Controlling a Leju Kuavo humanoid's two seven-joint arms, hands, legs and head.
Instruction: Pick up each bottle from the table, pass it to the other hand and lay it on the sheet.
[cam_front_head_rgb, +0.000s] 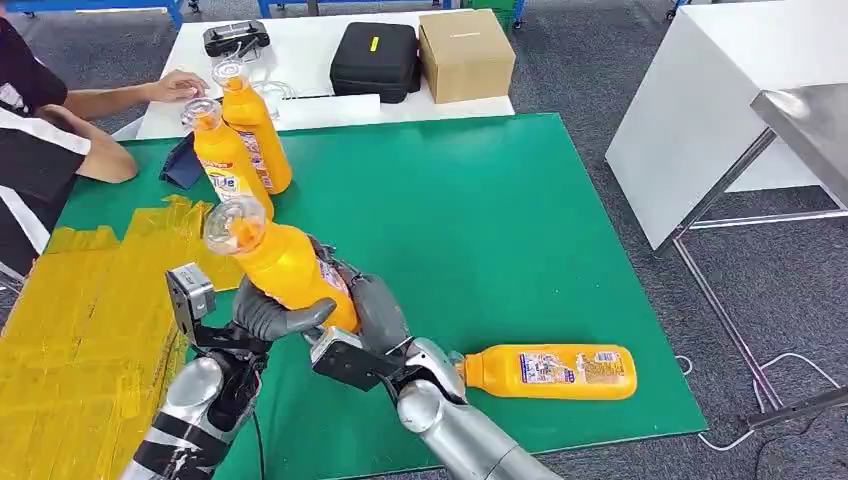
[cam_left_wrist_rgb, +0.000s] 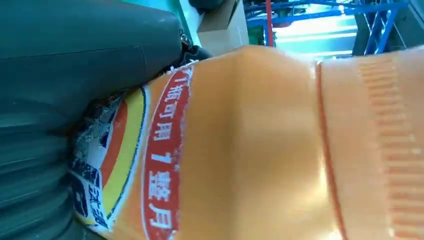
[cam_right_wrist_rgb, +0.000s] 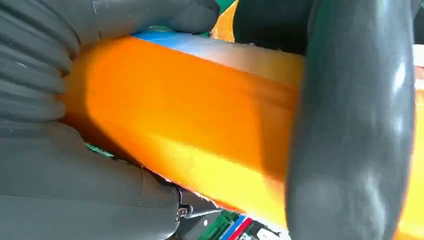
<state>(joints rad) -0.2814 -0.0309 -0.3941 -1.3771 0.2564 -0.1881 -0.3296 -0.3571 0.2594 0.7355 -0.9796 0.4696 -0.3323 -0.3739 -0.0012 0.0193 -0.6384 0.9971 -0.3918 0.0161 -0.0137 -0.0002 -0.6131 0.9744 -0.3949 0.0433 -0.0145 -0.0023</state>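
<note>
Both the left hand and the right hand grasp the tilted orange bottle together, probably because it is passing toward the yellow sheet on the left

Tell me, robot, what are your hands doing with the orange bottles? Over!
Left hand and right hand both grip one orange bottle, mid-handover. Yellow sheet waiting. Nothing blocking it.

Grey carpet is covering the floor; a white table is standing at two o'clock, blue frames lining twelve.
</note>
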